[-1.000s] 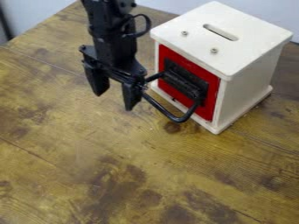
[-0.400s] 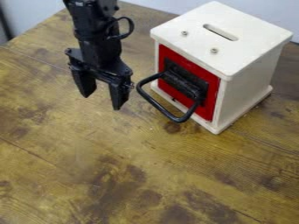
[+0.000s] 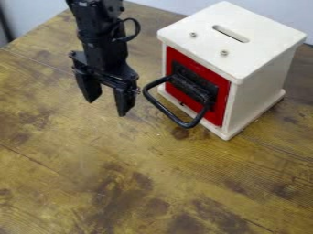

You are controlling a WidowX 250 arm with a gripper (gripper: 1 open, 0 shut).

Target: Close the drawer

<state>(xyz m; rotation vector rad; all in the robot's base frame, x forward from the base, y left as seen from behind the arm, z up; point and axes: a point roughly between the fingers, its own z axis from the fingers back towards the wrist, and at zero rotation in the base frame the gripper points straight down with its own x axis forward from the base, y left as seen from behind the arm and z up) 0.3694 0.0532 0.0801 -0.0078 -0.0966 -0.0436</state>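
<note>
The drawer (image 3: pixel 193 84) has a red face and a black front panel, and it sits flush inside the cream-white wooden cube (image 3: pixel 244 46). Its large black loop handle (image 3: pixel 171 105) sticks out toward the front left, above the table. My black gripper (image 3: pixel 105 95) hangs over the table to the left of the handle, clear of it. Its two fingers (image 3: pixel 124 101) point down and stand apart, with nothing between them.
The cube stands on a worn brown wooden table (image 3: pixel 110 183). The cube's top has a slot (image 3: pixel 232 33) and small screws. The table's far left edge lies at the upper left corner.
Between one second ago and 0.4 s ago my gripper moved left, away from the loop handle. Since then nothing has moved.
</note>
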